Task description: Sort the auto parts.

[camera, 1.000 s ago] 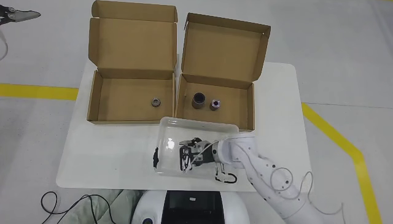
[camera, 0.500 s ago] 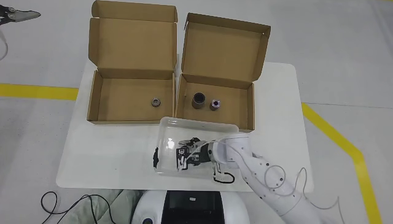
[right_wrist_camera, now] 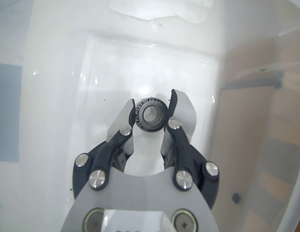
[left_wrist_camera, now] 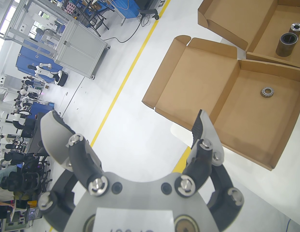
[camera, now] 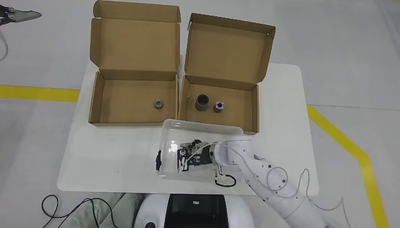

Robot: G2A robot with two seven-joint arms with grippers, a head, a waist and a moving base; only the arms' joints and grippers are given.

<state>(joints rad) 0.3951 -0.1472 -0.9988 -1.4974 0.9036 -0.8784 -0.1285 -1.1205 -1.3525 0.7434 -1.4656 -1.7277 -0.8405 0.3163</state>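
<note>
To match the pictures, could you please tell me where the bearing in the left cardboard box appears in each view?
Top view: boxed bearing on the left box floor.
Left wrist view: boxed bearing in the left box.
Right wrist view: a different, held bearing in the right gripper.
Shared landmark: dark sleeve in the right box.

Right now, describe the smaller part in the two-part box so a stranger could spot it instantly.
On the white table stand two open cardboard boxes; take the box holding two parts. Beside the wide dark sleeve sits the small bushing: shorter, narrower and bright silver, not dark.
</note>
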